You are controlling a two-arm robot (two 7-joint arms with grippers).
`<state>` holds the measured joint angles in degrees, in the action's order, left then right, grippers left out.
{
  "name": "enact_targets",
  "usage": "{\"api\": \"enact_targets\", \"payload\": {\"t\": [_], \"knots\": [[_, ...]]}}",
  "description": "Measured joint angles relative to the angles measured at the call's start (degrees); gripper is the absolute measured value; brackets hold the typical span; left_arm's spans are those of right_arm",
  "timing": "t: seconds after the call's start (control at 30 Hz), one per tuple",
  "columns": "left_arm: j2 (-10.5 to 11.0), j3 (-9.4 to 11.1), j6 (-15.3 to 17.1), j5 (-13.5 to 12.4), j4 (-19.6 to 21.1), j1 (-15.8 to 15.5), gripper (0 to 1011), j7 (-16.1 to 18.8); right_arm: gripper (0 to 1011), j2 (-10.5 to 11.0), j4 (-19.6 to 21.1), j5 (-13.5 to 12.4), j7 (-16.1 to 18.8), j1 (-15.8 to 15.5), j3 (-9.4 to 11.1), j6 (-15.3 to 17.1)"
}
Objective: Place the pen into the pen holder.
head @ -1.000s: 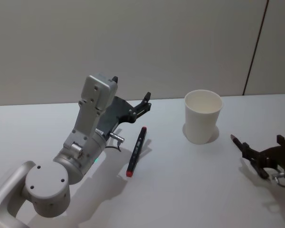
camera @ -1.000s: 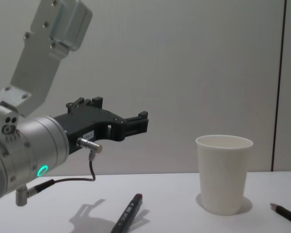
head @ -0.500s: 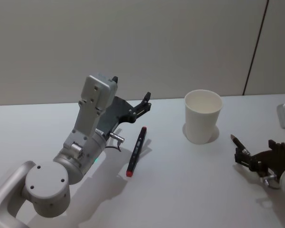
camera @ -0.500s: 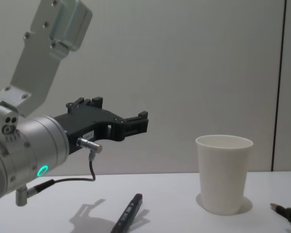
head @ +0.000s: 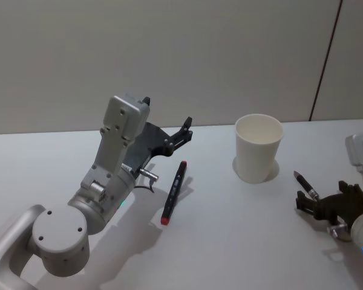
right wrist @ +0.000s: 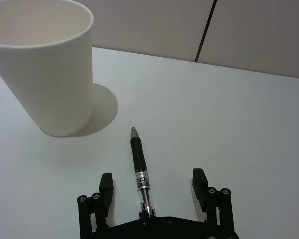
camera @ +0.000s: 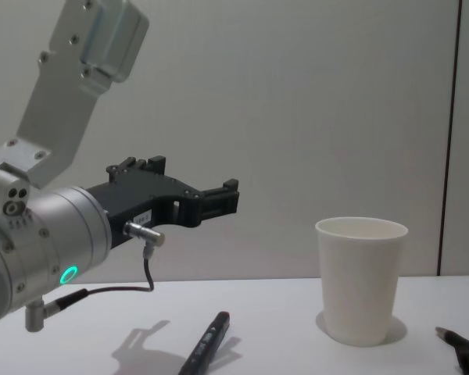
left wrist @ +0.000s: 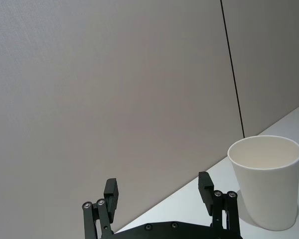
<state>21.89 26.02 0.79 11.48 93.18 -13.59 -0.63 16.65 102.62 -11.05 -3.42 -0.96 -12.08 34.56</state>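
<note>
Head camera looked down from above at the table (head: 230, 241). Chest camera sat low, facing across it. Both wrist cameras faced forward, close in. All four shared the cup (head: 258, 148).

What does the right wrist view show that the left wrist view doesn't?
Right wrist view: a black pen with a clear barrel section lies on the white table between the open right gripper's fingers, tip toward the tapered white paper cup. Left wrist view: the open left gripper, nothing between its fingers. Both: that cup, upright on the table.
</note>
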Motion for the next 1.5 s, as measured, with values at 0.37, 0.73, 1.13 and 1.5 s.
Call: {"api": "enact_targets", "payload": {"t": [0.37, 0.73, 1.13, 1.5], "knots": [[0.0, 0.0, 0.0, 0.0, 0.0, 0.0, 1001, 0.0, 1001, -0.8, -0.9, 0.6, 0.0, 0.3, 0.0, 0.4], [0.0, 0.0, 0.0, 0.0, 0.0, 0.0, 1001, 0.0, 999, -1.5, -1.4, 0.7, 0.0, 0.4, 0.2, 0.8], [0.0, 0.0, 0.0, 0.0, 0.0, 0.0, 1001, 0.0, 815, -1.7, -1.6, 0.8, 0.2, 0.5, 0.2, 1.0], [0.0, 0.0, 0.0, 0.0, 0.0, 0.0, 1001, 0.0, 741, -1.8, -1.7, 0.9, 0.2, 0.5, 0.2, 1.1]]}}
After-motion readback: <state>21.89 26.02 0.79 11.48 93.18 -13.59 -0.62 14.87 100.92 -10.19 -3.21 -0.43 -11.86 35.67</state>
